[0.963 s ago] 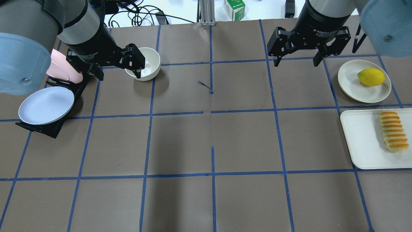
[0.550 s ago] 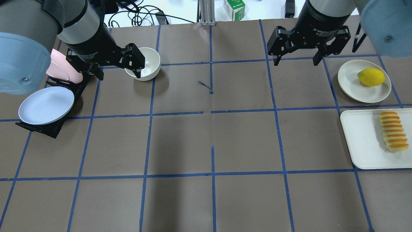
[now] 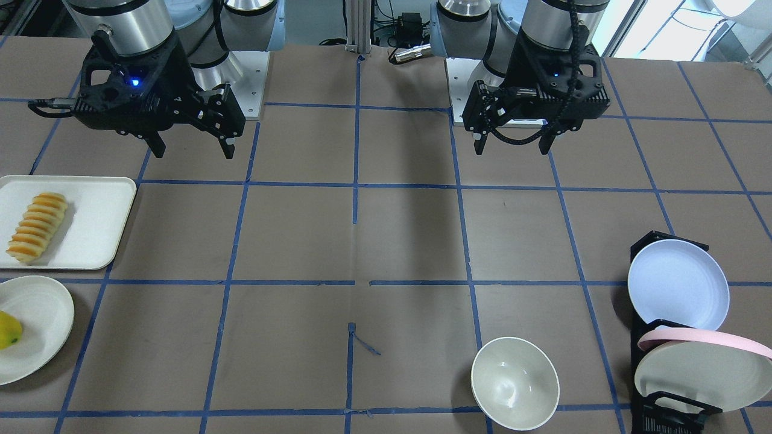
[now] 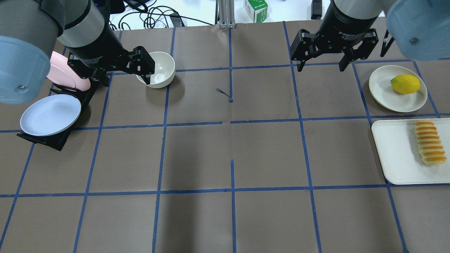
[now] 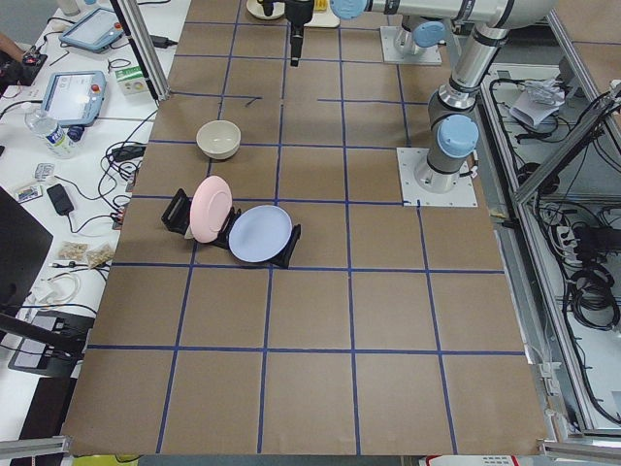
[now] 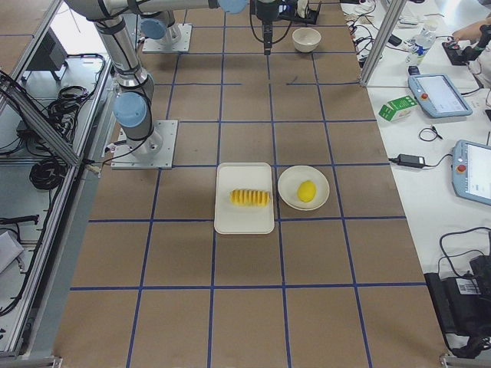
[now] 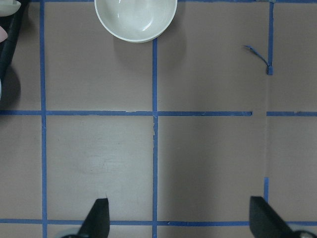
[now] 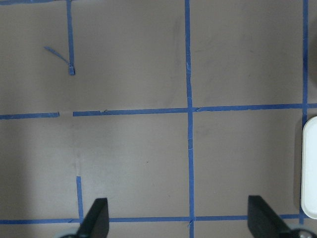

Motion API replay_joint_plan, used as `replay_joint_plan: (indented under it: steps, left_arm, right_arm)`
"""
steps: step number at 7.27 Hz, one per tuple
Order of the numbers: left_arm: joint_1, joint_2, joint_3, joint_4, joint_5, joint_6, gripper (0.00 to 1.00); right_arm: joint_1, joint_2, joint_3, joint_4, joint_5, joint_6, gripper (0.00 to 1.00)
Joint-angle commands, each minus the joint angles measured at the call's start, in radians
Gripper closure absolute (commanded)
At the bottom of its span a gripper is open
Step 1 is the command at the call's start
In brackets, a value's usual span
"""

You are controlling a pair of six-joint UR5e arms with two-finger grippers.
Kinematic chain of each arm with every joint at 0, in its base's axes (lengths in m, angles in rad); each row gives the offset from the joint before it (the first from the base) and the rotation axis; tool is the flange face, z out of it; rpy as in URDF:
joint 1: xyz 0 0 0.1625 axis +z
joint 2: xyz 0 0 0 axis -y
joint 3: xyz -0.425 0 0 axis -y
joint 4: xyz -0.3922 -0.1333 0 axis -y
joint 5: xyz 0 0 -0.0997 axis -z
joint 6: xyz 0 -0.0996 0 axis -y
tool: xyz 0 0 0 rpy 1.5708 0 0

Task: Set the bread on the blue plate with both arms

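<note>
Ideally the right gripper (image 4: 321,66), fingers (image 4: 300,61) spread and empty like the left gripper (image 4: 127,79), should straddle the ridged pale-yellow bread loaf (image 4: 429,143) crosswise on the white rectangular tray (image 4: 393,154), far from the round pale-blue plate (image 4: 50,114).

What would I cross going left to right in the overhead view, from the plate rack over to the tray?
blue plate → white bowl → right gripper → lemon → bread

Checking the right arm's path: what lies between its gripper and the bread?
Overhead view: between the right gripper and the bread lie only bare table and part of the white tray; the plate with the lemon sits aside.
</note>
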Motion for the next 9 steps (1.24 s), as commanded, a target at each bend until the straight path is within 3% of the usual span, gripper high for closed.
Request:
replay_joint_plan:
  steps: [1,3,6,8,9]
  left_arm:
    - [0.193,-0.001,0.001,0.001,-0.001,0.002,0.00]
    - [0.446,-0.033,-0.006,0.000,-0.014,0.005,0.00]
    - [0.652,-0.195,0.014,0.029,-0.014,0.159,0.00]
    - [0.780,-0.318,0.014,0.090,-0.021,0.247,0.00]
    - [0.798,-0.382,0.017,0.156,-0.017,0.265,0.00]
  right_arm:
    - [-0.008,0.005,-0.002,-0.003,-0.004,-0.001,0.00]
    - [-0.023,0.008,0.002,0.000,-0.005,-0.002,0.00]
    - [-0.166,0.027,0.058,0.002,-0.004,-0.166,0.00]
    - [-0.288,0.027,0.162,-0.111,-0.007,-0.315,0.00]
    - [-0.341,0.027,0.245,-0.241,-0.063,-0.428,0.00]
